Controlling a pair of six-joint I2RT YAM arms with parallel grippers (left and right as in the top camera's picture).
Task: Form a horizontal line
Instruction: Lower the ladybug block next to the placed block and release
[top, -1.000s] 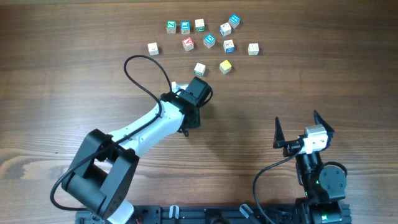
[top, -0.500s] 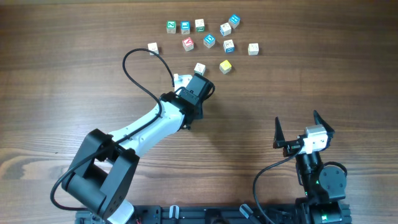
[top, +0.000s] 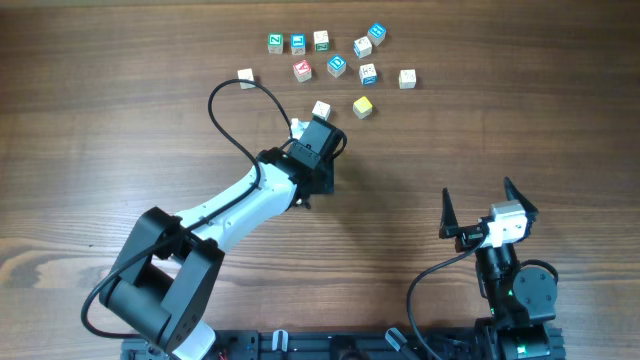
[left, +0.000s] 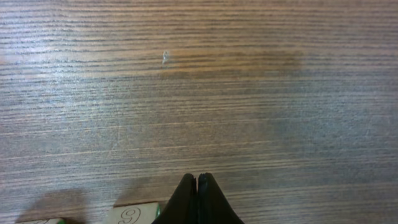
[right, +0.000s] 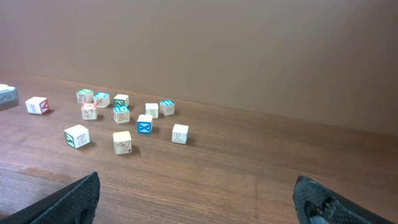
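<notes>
Left gripper (left: 197, 184) is clenched empty just beside one near cube (top: 321, 109); right gripper (top: 477, 190) gapes wide. Twelve cubes (top: 336, 66) lie scattered far off, with a row (top: 298, 43) of three at far left.

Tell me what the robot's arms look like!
The left arm is a white tube between chunky black joints, with a black cable looping off it and a black, pointy-tipped left end effector. The right arm is mostly black, with a white block at the wrist, a second cable, and a black, pointy-tipped right end effector.
</notes>
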